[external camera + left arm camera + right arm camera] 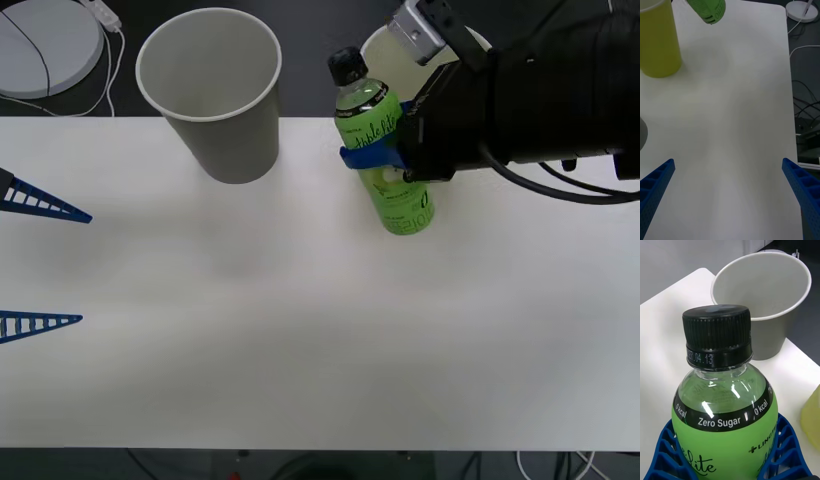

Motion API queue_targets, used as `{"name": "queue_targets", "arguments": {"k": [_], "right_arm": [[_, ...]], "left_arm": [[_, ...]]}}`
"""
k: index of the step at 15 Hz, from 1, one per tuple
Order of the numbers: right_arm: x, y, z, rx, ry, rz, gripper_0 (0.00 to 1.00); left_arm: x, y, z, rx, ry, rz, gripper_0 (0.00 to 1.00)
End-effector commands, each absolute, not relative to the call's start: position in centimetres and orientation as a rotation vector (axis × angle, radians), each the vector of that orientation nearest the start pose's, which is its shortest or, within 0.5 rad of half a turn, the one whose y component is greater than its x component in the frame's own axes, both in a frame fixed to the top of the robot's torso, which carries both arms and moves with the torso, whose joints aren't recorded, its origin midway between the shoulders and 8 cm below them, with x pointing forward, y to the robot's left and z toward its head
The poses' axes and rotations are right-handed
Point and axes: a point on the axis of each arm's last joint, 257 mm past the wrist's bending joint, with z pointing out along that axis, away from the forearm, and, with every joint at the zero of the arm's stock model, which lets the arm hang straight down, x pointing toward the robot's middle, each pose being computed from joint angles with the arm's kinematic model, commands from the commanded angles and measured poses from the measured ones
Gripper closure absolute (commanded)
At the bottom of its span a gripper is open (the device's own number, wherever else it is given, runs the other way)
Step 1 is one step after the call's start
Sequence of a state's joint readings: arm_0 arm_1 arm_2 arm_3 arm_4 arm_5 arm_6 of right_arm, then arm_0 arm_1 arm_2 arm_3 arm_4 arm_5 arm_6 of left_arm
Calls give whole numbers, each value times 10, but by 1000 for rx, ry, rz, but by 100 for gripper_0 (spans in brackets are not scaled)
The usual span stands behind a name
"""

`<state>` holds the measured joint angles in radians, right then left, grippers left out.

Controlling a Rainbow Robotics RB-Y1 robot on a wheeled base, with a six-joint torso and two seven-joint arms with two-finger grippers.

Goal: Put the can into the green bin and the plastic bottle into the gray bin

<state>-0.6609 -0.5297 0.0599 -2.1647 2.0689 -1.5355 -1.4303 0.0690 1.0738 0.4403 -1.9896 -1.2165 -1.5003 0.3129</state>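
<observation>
My right gripper [372, 160] is shut on the plastic bottle [388, 165], a bright green one with a black cap, gripped around its middle. The bottle tilts, and its base [707, 9] looks lifted off the white table. In the right wrist view blue fingers [784, 442] hug the bottle [724, 408] on both sides. The gray bin [212, 92] stands upright at the back, to the bottle's left. Behind my right arm the green bin [385, 55] is partly covered. The can is out of view. At the table's left edge my left gripper [40, 260] is open and holds nothing.
A white round disc [40, 45] with a cable lies beyond the table's far left corner. Cables [805, 112] hang past the table's edge in the left wrist view. The table [300, 330] is bare white across its middle and front.
</observation>
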Motion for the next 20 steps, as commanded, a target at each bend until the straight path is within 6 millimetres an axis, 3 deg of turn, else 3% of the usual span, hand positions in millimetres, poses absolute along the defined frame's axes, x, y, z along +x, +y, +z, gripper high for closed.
{"name": "queue_targets", "arguments": {"k": [1,4,15,20], "right_arm": [[444,-30,0,-1107,1843,457,100],[455,-14,17,-1084,1838,476,100],[504,35,35,-1092,1924,423,100],[524,54,52,-1068,1962,398,100]], "left_arm": [[324,274,-89,1634,1591,-391,0],[324,274,-89,1634,1591,-391,0],[324,274,-89,1634,1591,-391,0],[324,274,-89,1634,1591,-391,0]]}}
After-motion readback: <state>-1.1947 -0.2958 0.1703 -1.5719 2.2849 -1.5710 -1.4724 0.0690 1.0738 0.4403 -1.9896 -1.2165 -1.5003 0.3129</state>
